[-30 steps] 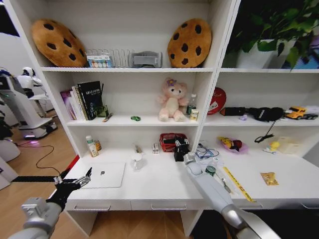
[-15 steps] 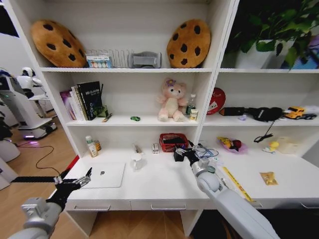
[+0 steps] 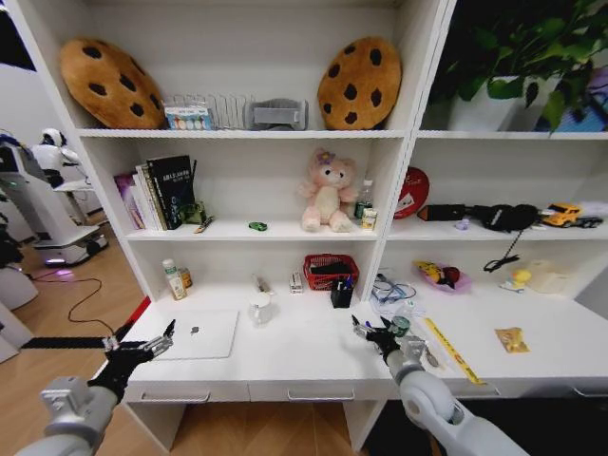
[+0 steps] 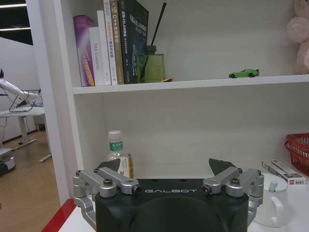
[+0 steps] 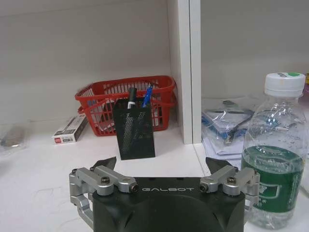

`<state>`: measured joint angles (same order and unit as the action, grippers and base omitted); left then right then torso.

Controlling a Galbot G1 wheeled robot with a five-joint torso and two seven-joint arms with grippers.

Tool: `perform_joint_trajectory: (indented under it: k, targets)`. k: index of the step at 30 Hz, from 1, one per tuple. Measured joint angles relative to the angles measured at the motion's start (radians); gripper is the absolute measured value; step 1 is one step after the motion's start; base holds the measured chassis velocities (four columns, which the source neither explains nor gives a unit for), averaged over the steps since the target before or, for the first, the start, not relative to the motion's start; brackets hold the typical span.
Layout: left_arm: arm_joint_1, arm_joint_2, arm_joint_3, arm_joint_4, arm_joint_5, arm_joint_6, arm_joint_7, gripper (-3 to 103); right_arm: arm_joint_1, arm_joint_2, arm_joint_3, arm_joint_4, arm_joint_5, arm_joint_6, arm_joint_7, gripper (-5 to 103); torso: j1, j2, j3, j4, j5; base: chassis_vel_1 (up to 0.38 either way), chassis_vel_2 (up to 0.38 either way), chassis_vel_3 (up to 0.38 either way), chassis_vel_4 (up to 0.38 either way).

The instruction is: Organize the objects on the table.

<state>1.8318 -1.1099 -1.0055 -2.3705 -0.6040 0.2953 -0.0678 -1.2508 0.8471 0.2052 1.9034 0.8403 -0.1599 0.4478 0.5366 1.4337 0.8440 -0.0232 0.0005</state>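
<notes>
Right end effector [image 3: 372, 332] low over tabletop [image 3: 304, 356] front edge, jaws spread, empty; its arm cut off by frame bottom. Just beside it, a water bottle [image 5: 273, 150] (green label, contents hard to read). Beyond it, black mesh pen holder [image 5: 134, 128] with two pens [image 5: 131, 94], tips hidden inside; red basket [image 5: 104, 104] behind. Left end effector [image 3: 142, 350] off tabletop's left corner, jaws spread, empty. Silver laptop [image 3: 198, 333] just beyond it, closed. Farther, small bottle [image 4: 117, 153] partly hidden by its finger.

GALBOT | left gripper [image 4: 169, 181] body | right gripper [image 5: 161, 176] body
</notes>
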Motion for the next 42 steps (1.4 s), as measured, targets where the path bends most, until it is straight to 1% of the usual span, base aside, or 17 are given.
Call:
perform_joint_trajectory:
  k: [3,5,8,15,25,27,28,30,31,32,34,36,37,39,40,42]
  targets:
    - [0.000,0.000,0.000,0.000,0.000,0.000,0.000,100,0.040,0.003,-0.010,-0.040,0.004,-0.008,-0.006,100,0.000,0.000,0.000,0.0003,-0.0004,0.000,0.000,0.000,0.000]
    - [0.000,0.000,0.000,0.000,0.000,0.000,0.000,100,0.068,0.003,-0.018,-0.076,0.004,-0.014,-0.025,100,0.000,0.000,0.000,0.0004,-0.0004,0.000,0.000,0.000,0.000]
    - [0.000,0.000,0.000,0.000,0.000,0.000,0.000,100,0.078,0.006,-0.023,-0.106,-0.003,-0.015,-0.039,100,0.000,0.000,0.000,0.0000,-0.0006,0.000,0.000,0.000,0.000]
    - [0.000,0.000,0.000,0.000,0.000,0.000,0.000,100,0.096,0.025,-0.033,-0.189,-0.004,-0.005,-0.086,100,0.000,0.000,0.000,-0.0001,-0.0004,0.000,0.000,0.000,0.000]
    - [0.000,0.000,0.000,0.000,0.000,0.000,0.000,100,0.142,0.044,-0.056,-0.270,0.007,-0.004,-0.123,100,0.000,0.000,0.000,0.0000,-0.0005,0.000,0.000,0.000,0.000]
    - [0.000,0.000,0.000,0.000,0.000,0.000,0.000,100,0.148,0.047,-0.061,-0.278,0.011,-0.004,-0.125,102,0.000,0.000,0.000,0.0000,-0.0004,0.000,0.000,0.000,0.000]
    - [0.000,0.000,0.000,0.000,0.000,0.000,0.000,100,0.153,0.048,-0.065,-0.282,0.013,-0.004,-0.126,98,0.000,0.000,0.000,0.0000,-0.0005,0.000,0.000,0.000,0.000]
    - [0.000,0.000,0.000,0.000,0.000,0.000,0.000,100,0.157,0.049,-0.069,-0.284,0.014,-0.004,-0.126,96,0.000,0.000,0.000,0.0000,-0.0005,0.000,0.000,0.000,0.000]
    - [0.000,0.000,0.000,0.000,0.000,0.000,0.000,100,0.160,0.051,-0.074,-0.286,0.015,-0.004,-0.128,93,0.000,0.000,0.000,0.0000,-0.0005,0.000,0.000,0.000,0.000]
    - [0.000,0.000,0.000,0.000,0.000,0.000,0.000,100,0.162,0.051,-0.077,-0.286,0.015,-0.004,-0.130,82,0.000,0.000,0.000,0.0000,-0.0005,0.000,0.000,0.000,0.000]
    - [0.000,0.000,0.000,0.000,0.000,0.000,0.000,100,0.164,0.053,-0.079,-0.287,0.016,-0.004,-0.131,82,0.000,0.000,0.000,0.0000,-0.0005,0.000,0.000,0.000,0.000]
    - [0.000,0.000,0.000,0.000,0.000,0.000,0.000,100,0.163,0.056,-0.082,-0.286,0.019,-0.004,-0.129,71,0.000,0.000,0.000,0.0000,-0.0005,0.000,0.000,0.000,0.000]
    - [0.000,0.000,0.000,0.000,0.000,0.000,0.000,100,0.163,0.056,-0.082,-0.286,0.019,-0.004,-0.129,71,0.000,0.000,0.000,0.0000,-0.0005,0.000,0.000,0.000,0.000]
    - [0.000,0.000,0.000,0.000,0.000,0.000,0.000,100,0.159,0.057,-0.082,-0.285,0.020,-0.004,-0.126,60,0.000,0.000,0.000,0.0000,-0.0005,0.000,0.000,0.000,0.000]
    - [0.000,0.000,0.000,0.000,0.000,0.000,0.000,100,0.159,0.057,-0.082,-0.285,0.020,-0.004,-0.126,60,0.000,0.000,0.000,0.0000,-0.0005,0.000,0.000,0.000,0.000]
    - [0.000,0.000,0.000,0.000,0.000,0.000,0.000,100,0.158,0.057,-0.083,-0.286,0.020,-0.004,-0.125,48,0.000,0.000,0.000,0.0000,-0.0005,0.000,0.000,0.000,0.000]
